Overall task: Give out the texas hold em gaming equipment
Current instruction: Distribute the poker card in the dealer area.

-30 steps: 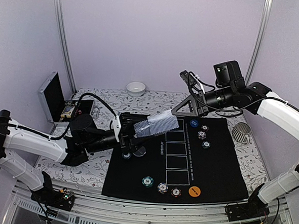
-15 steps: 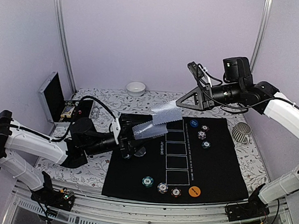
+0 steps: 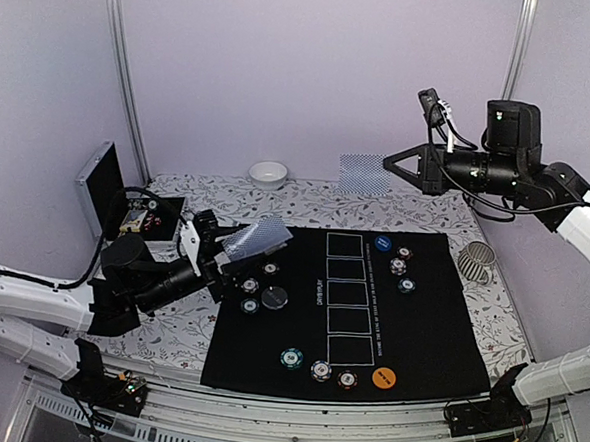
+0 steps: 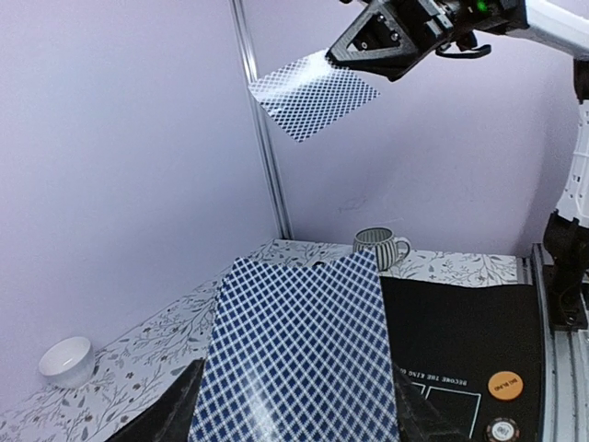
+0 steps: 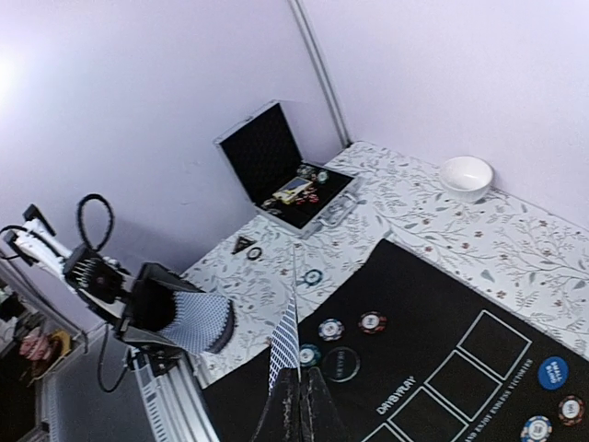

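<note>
Card aloft: single card [image 3: 363,173], grey-blue lattice back showing, hangs in mid-air at upper centre-right of the overhead view, well above the table.
Pack: pack [image 3: 257,241] at left centre, over the mat's left edge, slightly fanned; it fills the lower middle of the left wrist view.
Chips and buttons: striped poker chips [image 3: 250,285] lie in clusters at the mat's left, upper right and lower edge. The blue button [image 3: 382,243] is upper right, the orange button [image 3: 384,378] lower right and the dark button [image 3: 275,298] left.
Right claw: right claw [image 3: 386,167] pinches the single card by one edge.
Left claw: left claw [image 3: 231,252] is clamped on the pack, holding it tilted upward.
Mat: black mat [image 3: 419,329], its five white rectangles all bare.
Surroundings: white bowl [image 3: 268,174] at rear centre, striped mug [image 3: 478,260] at right, open case [image 3: 111,195] at far left.
Step in hand: dealing, by the look of it, with one card apart from the pack and not yet laid.
Next move: likely calls for bringing the card down flat onto a bare spot and releasing it only once it rests there. A thin card may slip or flutter.
</note>
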Robot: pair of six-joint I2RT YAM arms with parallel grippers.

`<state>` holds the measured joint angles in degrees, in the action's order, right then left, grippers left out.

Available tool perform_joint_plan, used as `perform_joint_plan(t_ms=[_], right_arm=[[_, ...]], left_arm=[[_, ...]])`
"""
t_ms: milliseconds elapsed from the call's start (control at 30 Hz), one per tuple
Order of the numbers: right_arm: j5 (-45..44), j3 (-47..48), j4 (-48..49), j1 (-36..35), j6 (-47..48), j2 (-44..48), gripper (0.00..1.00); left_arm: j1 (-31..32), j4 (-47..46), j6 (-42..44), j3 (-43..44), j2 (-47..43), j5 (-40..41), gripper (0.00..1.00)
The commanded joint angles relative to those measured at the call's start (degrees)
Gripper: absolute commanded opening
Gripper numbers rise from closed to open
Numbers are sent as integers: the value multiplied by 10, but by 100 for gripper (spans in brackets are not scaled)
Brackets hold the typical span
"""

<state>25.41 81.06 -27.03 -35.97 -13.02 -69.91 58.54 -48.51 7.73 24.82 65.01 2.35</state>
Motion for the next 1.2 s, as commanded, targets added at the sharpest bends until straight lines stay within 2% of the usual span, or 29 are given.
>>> perform_joint_plan(t_ms=[0, 167, 433, 667, 933, 1167], right_arm=[[-90, 11, -2, 2, 66, -37, 2], [-102, 53, -27, 2, 67, -86, 2], [-101, 67, -41, 2, 48, -116, 2], [-28, 90, -50, 2, 31, -152, 2], [13, 115, -50, 2, 26, -197, 2], [92, 103, -14, 1, -10, -260, 2]], left_arm=[[-4, 87, -15, -22, -63, 72, 56], [-6, 119, -20, -46, -127, 98, 56], [-9, 173, -17, -57, -184, 112, 56], [-11, 177, -16, -62, -192, 112, 56], [-13, 173, -12, -64, -196, 111, 57], [-16, 166, -4, -61, -198, 111, 57]])
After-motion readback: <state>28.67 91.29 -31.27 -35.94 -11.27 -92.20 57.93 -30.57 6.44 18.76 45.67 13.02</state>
